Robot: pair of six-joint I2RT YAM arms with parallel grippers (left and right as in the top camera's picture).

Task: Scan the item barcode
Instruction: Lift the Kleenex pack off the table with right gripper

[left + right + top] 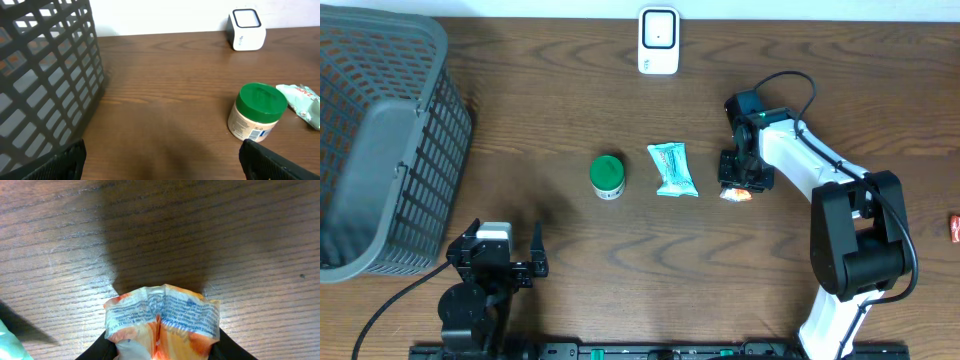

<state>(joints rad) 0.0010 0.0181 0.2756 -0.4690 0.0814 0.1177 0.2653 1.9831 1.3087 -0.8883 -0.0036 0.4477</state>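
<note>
Right gripper (163, 350) pinching orange packet (165, 311) (lower half cut off), left gripper (162, 152) wide open, empty.

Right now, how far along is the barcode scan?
Nothing looks scanned yet. In hand: the right gripper pinches the orange packet, which seems to lie on the table, away from the white scanner at the far edge. Left: lift it and show its barcode to the scanner. The jar and teal packet lie apart; the left gripper rests open.
</note>
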